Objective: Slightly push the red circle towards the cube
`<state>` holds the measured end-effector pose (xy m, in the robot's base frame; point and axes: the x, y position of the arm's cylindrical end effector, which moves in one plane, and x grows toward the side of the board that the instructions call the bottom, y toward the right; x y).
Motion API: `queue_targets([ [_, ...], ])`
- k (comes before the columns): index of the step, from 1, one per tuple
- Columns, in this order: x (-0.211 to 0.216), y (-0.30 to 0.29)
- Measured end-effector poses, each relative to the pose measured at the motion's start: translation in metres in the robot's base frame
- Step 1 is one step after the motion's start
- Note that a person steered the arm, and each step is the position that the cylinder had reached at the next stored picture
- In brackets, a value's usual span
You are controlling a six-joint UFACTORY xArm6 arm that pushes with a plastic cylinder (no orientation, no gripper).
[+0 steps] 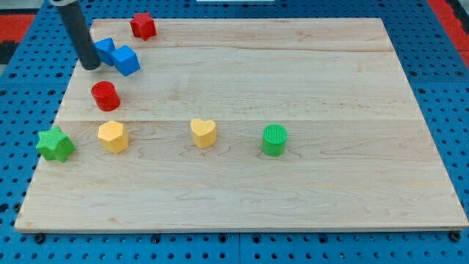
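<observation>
Figure: pushing rig, single camera view. A pale wooden bench (293, 147) lies on a blue perforated base (447, 88). The arm carries no jaws, so nothing is open, shut or held; it ends in a dark rod whose lower end, my tip (91, 67), rests on the board at the far left, just left of the blue blocks and apparently touching or almost touching them. The red circle (105, 96), a short upright cylinder, stands near the left edge, just nearer than the tip and slightly right of it, apart from it. The blue cube (127, 60) sits just beyond the circle, a little to its right, pressed against a second blue block (106, 48) of unclear shape. A red star (143, 26) lies at the far edge. Along a nearer row stand a green star (56, 144) overhanging the left edge, a yellow hexagon-like block (113, 136), a yellow heart (204, 133) and a green cylinder (274, 139).

As judged, the tip stands on the wrong side for the push: it would need to pass round the circle's left to its near side, then push away and slightly right. Room there is narrow, bounded by the left edge and the yellow block; the gap to the cube is short, suiting a slight push
</observation>
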<state>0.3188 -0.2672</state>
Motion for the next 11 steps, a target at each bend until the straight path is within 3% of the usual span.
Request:
queue_targets([
  [3, -0.048, 0.059],
  [4, -0.028, -0.016],
  [5, 0.053, -0.035],
  [6, 0.124, -0.004],
  [7, 0.115, 0.028],
  [11, 0.084, 0.045],
])
